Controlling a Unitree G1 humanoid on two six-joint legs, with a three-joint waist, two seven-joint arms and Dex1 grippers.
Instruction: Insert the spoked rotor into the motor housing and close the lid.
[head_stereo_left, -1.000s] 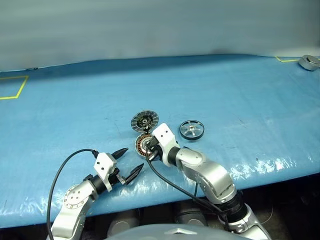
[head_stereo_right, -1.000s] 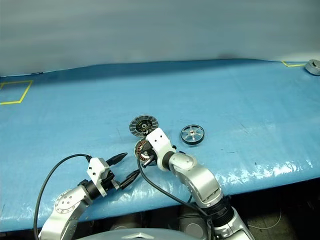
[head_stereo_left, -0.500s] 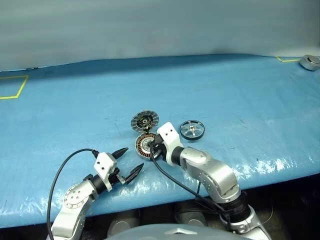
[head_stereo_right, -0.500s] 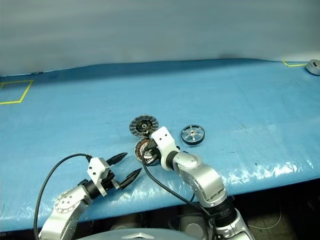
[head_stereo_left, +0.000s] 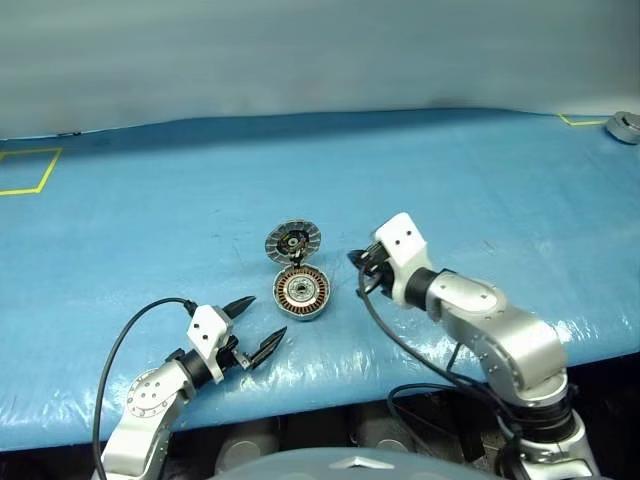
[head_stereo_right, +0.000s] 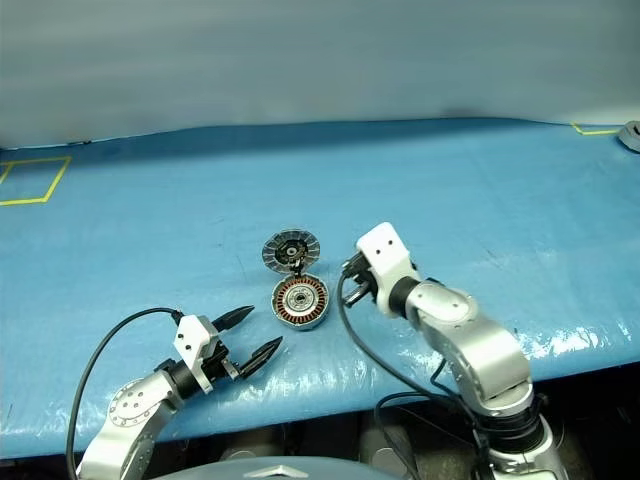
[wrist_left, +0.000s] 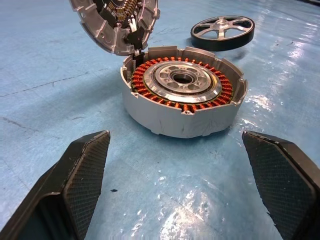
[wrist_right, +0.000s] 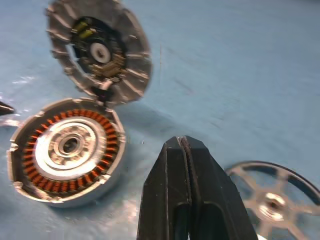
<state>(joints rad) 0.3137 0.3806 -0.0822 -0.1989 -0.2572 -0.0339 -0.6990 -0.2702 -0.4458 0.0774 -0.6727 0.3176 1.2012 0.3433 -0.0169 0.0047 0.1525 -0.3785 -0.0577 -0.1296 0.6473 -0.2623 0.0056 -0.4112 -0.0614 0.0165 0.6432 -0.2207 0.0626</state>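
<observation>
Item: motor housing, on the blue surface, windings exposed, lid hinged up on its far side.
Item: spoked rotor, lying flat, just right of the housing.
My right gripper: jaws pressed together, empty, poised over the rotor; I judge this the nearer arm.
My left gripper: jaws spread wide, empty, near-left of the housing.
</observation>
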